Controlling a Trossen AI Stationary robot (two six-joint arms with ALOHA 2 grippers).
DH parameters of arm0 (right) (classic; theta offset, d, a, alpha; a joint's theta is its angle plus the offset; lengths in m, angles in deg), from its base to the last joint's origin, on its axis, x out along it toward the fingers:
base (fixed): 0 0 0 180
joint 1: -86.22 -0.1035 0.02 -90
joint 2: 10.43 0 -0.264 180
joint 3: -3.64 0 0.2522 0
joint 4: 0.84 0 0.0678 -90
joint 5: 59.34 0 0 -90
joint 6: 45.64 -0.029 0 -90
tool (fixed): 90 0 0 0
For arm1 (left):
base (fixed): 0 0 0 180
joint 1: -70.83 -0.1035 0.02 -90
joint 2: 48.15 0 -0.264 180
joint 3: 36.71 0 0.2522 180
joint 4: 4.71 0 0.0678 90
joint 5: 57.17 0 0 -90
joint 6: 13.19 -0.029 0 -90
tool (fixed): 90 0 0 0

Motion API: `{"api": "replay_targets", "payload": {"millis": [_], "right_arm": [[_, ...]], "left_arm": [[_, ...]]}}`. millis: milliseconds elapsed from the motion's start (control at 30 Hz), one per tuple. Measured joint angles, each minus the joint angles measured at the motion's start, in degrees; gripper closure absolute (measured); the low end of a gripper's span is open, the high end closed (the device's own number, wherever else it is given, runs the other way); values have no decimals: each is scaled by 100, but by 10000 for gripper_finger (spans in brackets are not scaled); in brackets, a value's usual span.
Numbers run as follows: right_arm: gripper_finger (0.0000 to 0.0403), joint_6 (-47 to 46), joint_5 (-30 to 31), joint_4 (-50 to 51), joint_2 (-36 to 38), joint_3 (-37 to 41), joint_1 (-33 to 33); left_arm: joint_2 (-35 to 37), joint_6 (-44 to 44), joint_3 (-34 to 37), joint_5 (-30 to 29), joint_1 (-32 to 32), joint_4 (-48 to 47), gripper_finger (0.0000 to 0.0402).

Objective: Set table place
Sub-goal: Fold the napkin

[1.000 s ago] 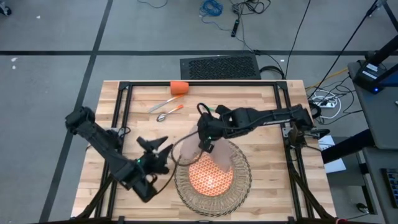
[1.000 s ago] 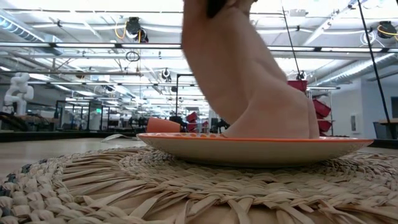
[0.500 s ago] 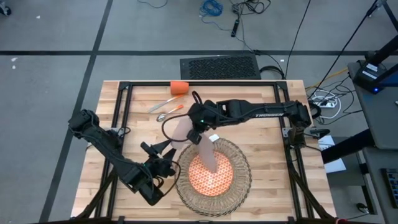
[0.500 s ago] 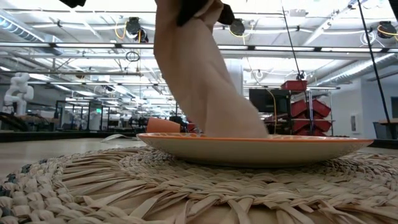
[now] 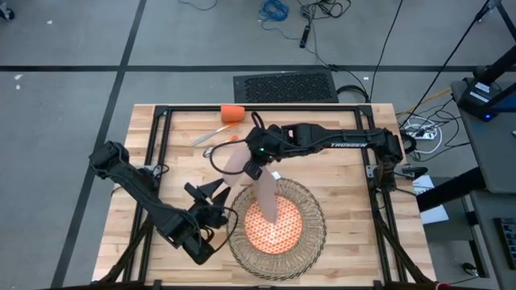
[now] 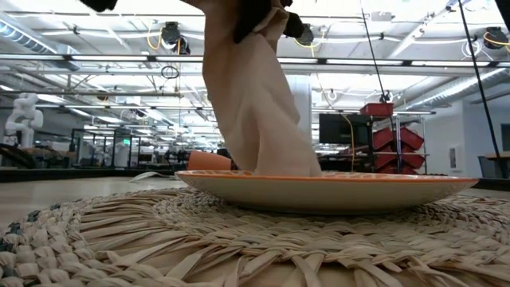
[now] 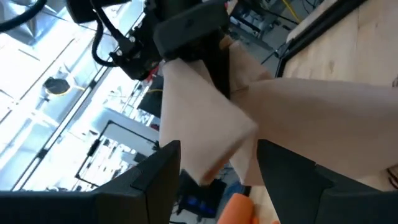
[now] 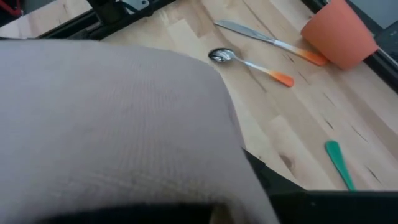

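Since a second ago, my right gripper (image 5: 256,152) has carried the beige napkin (image 5: 264,192) back from over the plate (image 5: 278,234) toward the table's (image 5: 347,189) middle. Its jaws are clamped shut on the cloth's top — the lower end drapes onto the plate, which sits on the wicker placemat (image 5: 310,213). My left gripper (image 5: 211,193) waits beside the mat, jaws half open, holding nothing. Cup (image 5: 232,113), knife (image 5: 213,134), spoon (image 5: 219,146) lie beyond — unchanged.
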Motion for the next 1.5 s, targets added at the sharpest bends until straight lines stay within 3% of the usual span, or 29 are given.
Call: {"api": "replay_targets", "payload": {"millis": [500, 733, 1033, 1500], "right_arm": [[403, -118, -5, -81, 0, 0, 21], [403, -38, -5, -118, 0, 0, 12], [403, -67, -32, -422, 0, 490, 19], [403, -21, -325, -1025, -4, 804, 106]], "left_arm": [[6, -435, -28, 2, -736, 113, 203], [6, -563, -27, 3, -746, 115, 208], [3, -611, -27, 4, -601, 121, 269], [3, -869, -97, 4, -700, 151, 274]]}}
